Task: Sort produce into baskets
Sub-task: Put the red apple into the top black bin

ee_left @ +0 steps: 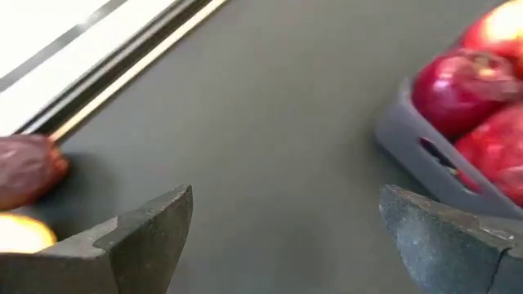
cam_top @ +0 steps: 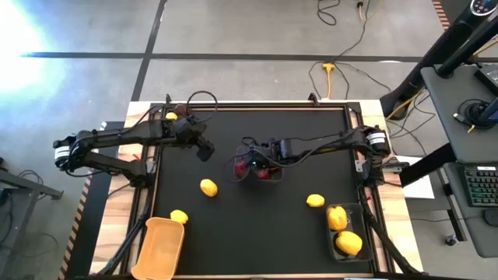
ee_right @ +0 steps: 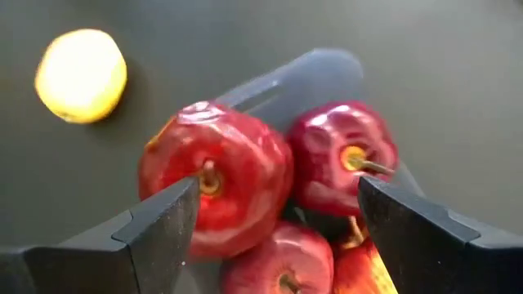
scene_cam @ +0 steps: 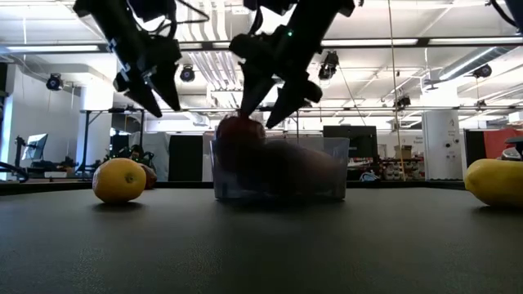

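Both pairs of jaws stand wide and hold nothing; the right gripper point(cam_top: 247, 161) hangs just above the clear plastic rectangular basket point(cam_top: 254, 169) at mid-table, its fingers point(ee_right: 155, 229) spread on either side of the fruit below, while the left gripper point(cam_top: 205, 151) hovers open over bare mat a little to that basket's left, fingers point(ee_left: 147, 237) apart.

Three baskets show on the black table mat point(cam_top: 257, 225); the clear one in the middle, a yellow-orange plastic basket point(cam_top: 159, 247) at the near left corner, and a dark grey-black basket point(cam_top: 344, 232) at the near right corner.

Four glossy round dark-red apples point(ee_right: 214, 175) with short stems fill the clear basket, heaped and touching, the topmost directly between the right gripper's open fingers in the right wrist view; one shows a yellow patch.

Two lumpy yellow bell peppers point(cam_top: 348, 243) lie inside the dark basket.

Three oval yellow lemons point(cam_top: 208, 187) rest loose on the mat; one near the centre left of the clear basket, one point(cam_top: 179, 217) just beside the orange basket's far rim, one point(cam_top: 315, 201) near the dark basket.

Two small items point(cam_top: 173, 117), one yellow and one dark red, sit at the far left edge behind the left arm; what they are cannot be told.
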You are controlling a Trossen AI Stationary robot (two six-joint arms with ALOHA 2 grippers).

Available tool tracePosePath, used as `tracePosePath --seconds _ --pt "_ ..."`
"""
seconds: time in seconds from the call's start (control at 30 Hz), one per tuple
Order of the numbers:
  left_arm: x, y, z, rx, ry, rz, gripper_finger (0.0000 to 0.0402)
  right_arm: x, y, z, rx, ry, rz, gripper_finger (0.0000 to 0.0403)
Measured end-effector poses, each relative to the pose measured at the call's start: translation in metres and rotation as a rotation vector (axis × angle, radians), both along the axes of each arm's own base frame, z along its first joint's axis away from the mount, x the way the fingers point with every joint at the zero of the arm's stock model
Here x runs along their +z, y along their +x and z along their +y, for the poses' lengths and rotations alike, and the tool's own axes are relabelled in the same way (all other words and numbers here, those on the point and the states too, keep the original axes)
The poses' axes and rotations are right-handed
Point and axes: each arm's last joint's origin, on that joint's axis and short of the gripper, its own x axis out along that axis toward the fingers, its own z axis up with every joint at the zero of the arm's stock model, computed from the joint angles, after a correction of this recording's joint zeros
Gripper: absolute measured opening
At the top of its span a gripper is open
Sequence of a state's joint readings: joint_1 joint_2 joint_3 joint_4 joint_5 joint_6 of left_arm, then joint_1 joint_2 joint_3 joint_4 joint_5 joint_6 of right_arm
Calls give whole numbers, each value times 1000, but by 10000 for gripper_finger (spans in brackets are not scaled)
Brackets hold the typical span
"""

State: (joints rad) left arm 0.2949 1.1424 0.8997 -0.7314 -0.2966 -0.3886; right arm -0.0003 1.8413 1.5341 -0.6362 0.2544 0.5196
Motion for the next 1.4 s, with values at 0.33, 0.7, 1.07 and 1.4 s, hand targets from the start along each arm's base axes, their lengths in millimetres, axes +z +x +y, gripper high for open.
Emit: tracePosePath --seconds 0.33,0.7,1.07,1.4 --pt "-11 -30 74 231 -32 58 375 35 -17 2 -15 -27 -65 325" --pt "-43 -70 152 520 -129 193 375 117 -67 22 -43 -85 -299 325" --pt "-49 -62 223 490 -258 351 375 127 -80 39 -82 -51 -333 325" --pt "-77 -54 252 435 -412 457 375 119 -92 69 -110 45 -269 325"
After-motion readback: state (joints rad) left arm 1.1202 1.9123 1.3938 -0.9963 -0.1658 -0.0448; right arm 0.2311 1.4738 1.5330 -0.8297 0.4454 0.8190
